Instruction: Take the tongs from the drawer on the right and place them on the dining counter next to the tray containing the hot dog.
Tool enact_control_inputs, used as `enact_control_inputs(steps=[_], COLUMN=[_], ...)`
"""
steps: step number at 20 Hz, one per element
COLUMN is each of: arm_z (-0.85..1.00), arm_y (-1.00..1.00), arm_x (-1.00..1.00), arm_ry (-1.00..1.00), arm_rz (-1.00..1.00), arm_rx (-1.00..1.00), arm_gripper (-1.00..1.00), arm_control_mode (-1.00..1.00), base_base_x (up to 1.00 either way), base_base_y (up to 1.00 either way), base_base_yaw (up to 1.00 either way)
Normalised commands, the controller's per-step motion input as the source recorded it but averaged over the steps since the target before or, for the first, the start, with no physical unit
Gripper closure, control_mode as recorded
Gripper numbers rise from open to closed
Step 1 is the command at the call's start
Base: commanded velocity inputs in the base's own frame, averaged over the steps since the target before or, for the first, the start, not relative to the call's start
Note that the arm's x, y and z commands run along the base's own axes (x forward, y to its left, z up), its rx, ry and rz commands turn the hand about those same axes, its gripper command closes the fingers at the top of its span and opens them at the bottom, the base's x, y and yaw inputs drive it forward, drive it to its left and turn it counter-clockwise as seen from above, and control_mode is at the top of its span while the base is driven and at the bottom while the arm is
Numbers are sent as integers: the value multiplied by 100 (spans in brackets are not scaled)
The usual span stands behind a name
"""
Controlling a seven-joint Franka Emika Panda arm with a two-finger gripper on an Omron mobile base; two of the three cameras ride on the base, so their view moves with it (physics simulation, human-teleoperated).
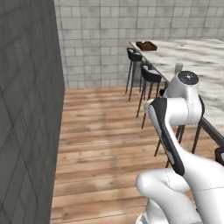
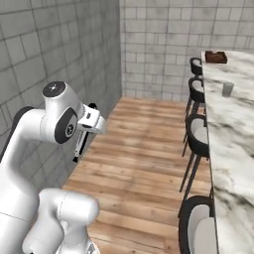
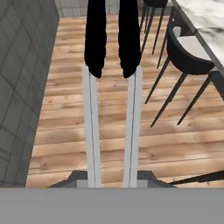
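My gripper (image 3: 112, 178) is shut on the tongs (image 3: 111, 109). Their two silvery arms run away from the hand and end in black tips above the wooden floor. From the right base view the gripper (image 2: 86, 132) is beside the grey tiled wall, with the tongs (image 2: 79, 148) hanging down from it. The dining counter (image 1: 199, 54) (image 2: 233, 129) stretches along the right side, well away from the hand. The dark brown tray (image 1: 146, 45) (image 2: 216, 57) sits at its far end. The hot dog is too small to make out. The drawer is out of view.
Black bar stools (image 1: 151, 76) (image 2: 198, 136) (image 3: 190, 54) line the counter's near edge. A small grey cup (image 1: 178, 67) (image 2: 227, 89) stands on the marble. A grey tiled wall (image 1: 26, 109) closes the left side, with wooden floor (image 2: 144, 158) between it and the stools.
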Motion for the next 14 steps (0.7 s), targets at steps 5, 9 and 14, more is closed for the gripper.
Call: enact_control_inputs(steps=[5,9,14], arm_z=[0,0,0], arm_y=[0,0,0], arm_x=[0,0,0], arm_ry=[0,0,0], arm_rz=[0,0,0], arm_rx=[0,0,0], arm_gripper=[100,100,100], arm_control_mode=[100,100,100], base_base_x=[100,100,100], base_base_y=[12,21,21], base_base_yaw=[-7,-9,-10])
